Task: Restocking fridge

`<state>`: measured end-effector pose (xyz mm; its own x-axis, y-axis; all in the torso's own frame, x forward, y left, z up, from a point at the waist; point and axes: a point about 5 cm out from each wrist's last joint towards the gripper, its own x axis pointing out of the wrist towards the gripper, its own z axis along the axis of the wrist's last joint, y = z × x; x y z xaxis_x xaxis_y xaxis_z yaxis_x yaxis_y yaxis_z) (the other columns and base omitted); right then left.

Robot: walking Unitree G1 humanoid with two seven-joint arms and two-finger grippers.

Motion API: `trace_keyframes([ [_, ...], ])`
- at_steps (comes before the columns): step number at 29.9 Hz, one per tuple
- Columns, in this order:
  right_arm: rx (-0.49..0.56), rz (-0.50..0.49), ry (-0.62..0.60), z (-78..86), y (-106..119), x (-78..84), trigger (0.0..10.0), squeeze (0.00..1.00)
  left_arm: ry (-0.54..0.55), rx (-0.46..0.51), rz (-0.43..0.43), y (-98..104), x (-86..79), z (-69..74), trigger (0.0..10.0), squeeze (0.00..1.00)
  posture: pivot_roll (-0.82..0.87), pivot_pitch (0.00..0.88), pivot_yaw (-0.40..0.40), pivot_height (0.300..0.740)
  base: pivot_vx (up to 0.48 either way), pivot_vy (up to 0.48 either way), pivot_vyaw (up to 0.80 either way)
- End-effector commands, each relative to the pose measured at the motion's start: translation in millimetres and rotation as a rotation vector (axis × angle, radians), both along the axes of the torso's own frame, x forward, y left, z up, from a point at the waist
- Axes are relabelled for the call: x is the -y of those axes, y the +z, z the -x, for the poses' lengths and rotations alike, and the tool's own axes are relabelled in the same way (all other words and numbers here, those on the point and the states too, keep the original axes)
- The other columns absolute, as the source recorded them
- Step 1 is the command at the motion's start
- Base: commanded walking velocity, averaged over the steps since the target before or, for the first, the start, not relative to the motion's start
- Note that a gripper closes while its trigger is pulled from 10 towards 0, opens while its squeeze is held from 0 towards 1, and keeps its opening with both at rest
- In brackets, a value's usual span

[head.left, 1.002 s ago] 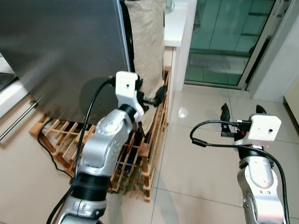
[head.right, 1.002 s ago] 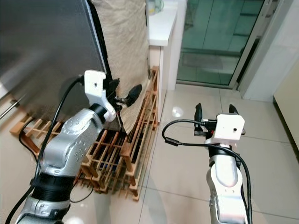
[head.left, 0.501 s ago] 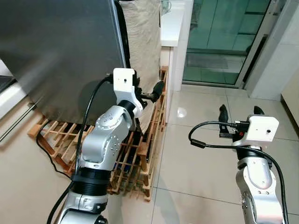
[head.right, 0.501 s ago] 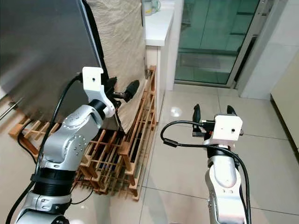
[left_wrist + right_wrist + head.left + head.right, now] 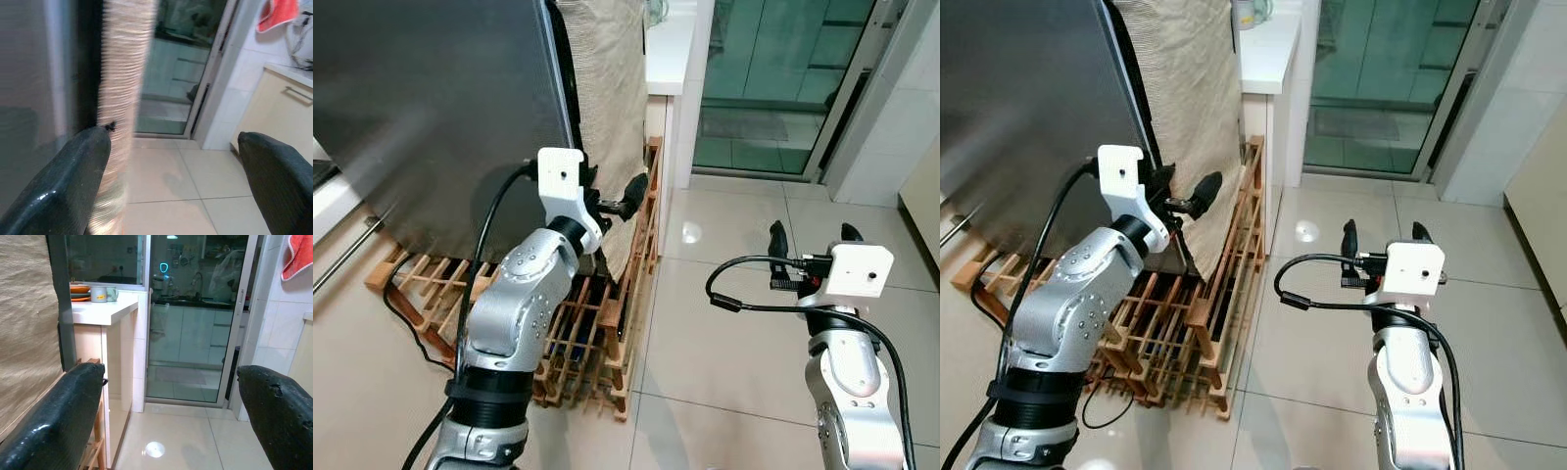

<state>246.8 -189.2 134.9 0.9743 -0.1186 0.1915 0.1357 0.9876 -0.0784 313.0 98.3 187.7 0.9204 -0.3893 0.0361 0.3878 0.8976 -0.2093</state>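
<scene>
Steel-grey, the fridge door [image 5: 431,108] takes up the upper left of the head views, with a beige woven cloth [image 5: 607,88] hanging just beside its edge and a wooden rack [image 5: 607,323] on the floor below. The left end effector [image 5: 612,201] is raised at the door's edge, fingers apart, one finger [image 5: 73,186] close against the dark door edge and cloth, the other over open tile floor [image 5: 734,352]. Whether it touches the door cannot be told. The right end effector [image 5: 808,240] hovers over the floor, well apart from the fridge, fingers spread and holding nothing. Its wrist view shows what the head views barely catch: a white tabletop [image 5: 105,308] carrying a mug [image 5: 100,293] and an orange dish [image 5: 78,290], a glass door [image 5: 190,347] and an orange towel [image 5: 298,257].
</scene>
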Motion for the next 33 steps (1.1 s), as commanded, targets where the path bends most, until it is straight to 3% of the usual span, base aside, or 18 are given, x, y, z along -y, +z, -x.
trace_keyframes([
  [1,-0.020,0.005,0.001,0.4,-4.1,0.2,10.0,0.00,0.059,0.005,-0.007,3.8,-11.3,-0.8,10.0,0.00,-0.10,0.000,0.080,0.740,0.000,0.000,0.00],
  [7,-0.021,0.007,-0.009,0.1,-3.8,3.3,10.0,0.00,0.091,-0.004,-0.020,3.5,-26.4,3.8,10.0,0.00,-0.10,0.000,0.074,0.740,0.000,0.000,0.00],
  [19,-0.014,0.009,0.013,-4.6,-2.2,-1.2,10.0,0.00,0.038,0.026,0.016,14.7,-4.5,-2.1,10.0,0.00,-0.10,0.000,0.075,0.740,0.000,0.000,0.00],
  [33,-0.019,0.013,-0.002,-3.8,-4.1,2.5,10.0,0.00,-0.010,0.007,0.026,11.8,3.9,1.7,10.0,0.00,-0.11,0.000,0.082,0.740,0.000,0.000,0.00],
])
